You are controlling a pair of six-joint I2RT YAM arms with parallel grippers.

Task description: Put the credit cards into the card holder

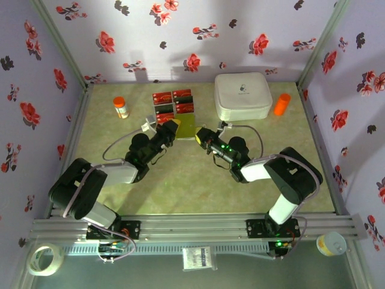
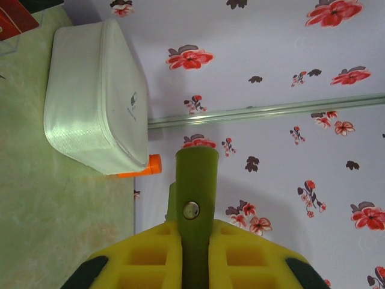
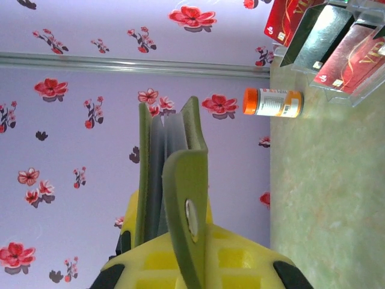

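Both arms reach in to the middle of the worktop (image 1: 180,186) and meet on the card holder (image 1: 186,126), an olive-green wallet. The left pincer (image 1: 172,127) is clamped on its left edge and the right pincer (image 1: 200,136) on its right edge.

Left wrist view: the left pincer (image 2: 194,256) is closed on the card holder (image 2: 195,180). A green flap with a metal snap stud (image 2: 191,209) sticks out between the yellow fingers (image 2: 150,253).

Right wrist view: the right pincer (image 3: 174,262) is closed on the card holder (image 3: 183,180). The holder is slightly spread, with grey lining showing between the green flaps. The holder is lifted off the worktop.

The credit cards (image 1: 174,103), red and dark, lie in rows in a clear tray (image 3: 355,90) just beyond the holder, apart from both pincers. They also show at the upper right of the right wrist view (image 3: 289,18).

A white box (image 1: 242,95) with rounded corners sits to the right of the cards, and shows in the left wrist view too (image 2: 96,96). An orange bottle (image 1: 281,103) stands just right of the box. A pill bottle (image 1: 121,107) with an orange cap stands left of the cards. A tape roll (image 1: 45,259) lies at the near left corner, off the worktop.
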